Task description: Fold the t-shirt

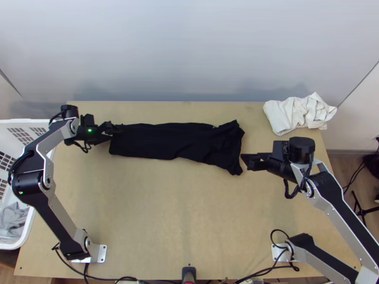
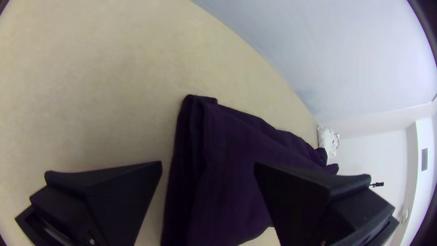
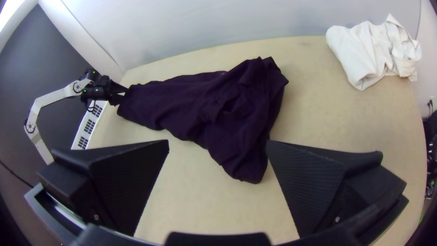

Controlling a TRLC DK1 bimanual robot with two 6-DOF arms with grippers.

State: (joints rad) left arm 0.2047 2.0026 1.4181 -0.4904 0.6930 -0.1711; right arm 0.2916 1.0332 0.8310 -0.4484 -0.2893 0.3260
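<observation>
Dark t-shirt [image 1: 175,141] judged light, limp; best pinched through all layers at its two ends, near which left gripper [image 2: 208,163] and right gripper [image 3: 217,141] stand open.

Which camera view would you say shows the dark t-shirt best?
The top view: the t-shirt lies there nearly unobstructed, seen steeply from above. The left wrist view crops it; the right wrist view foreshortens it.

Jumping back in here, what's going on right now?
A black t-shirt lies in a long narrow strip, wider at the right. The left claw is open at its left end; the right claw, also open, is just off the other. Neither grips it. A white cloth lies bunched at the far right.
</observation>
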